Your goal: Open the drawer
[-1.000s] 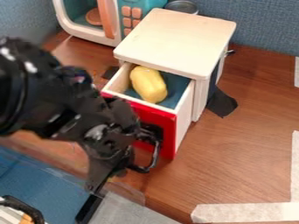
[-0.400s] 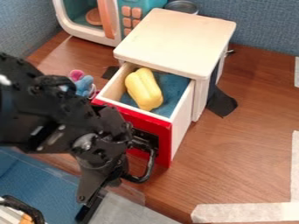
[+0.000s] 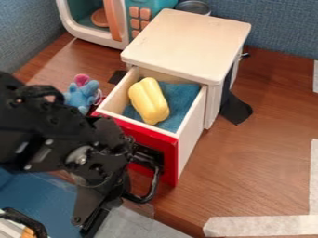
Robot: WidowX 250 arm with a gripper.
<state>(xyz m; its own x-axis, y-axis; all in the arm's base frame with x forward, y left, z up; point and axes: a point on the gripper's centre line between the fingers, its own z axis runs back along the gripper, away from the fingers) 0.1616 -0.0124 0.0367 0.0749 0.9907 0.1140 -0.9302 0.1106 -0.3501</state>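
Note:
The black gripper [image 3: 96, 216] hangs low at the left front, just left of the drawer's black handle [image 3: 152, 183], with part of it behind or against the handle's lower bend. How its fingers stand is hidden. The drawer [image 3: 191, 125] with its red front [image 3: 170, 153] is pulled well out of the white wooden cabinet [image 3: 189, 42]. Inside the drawer a yellow pepper-like toy [image 3: 149, 101] leans on a blue cloth [image 3: 179, 98].
A toy microwave [image 3: 93, 35] stands at the back left and a metal tin [image 3: 193, 6] behind the cabinet. A blue plush toy [image 3: 81, 96] sits between arm and drawer. White tape [image 3: 267, 225] marks the front right.
The drawer has slid further out toward the lower left, carrying the yellow toy. The arm and gripper have moved down and left with it, uncovering the plush toy.

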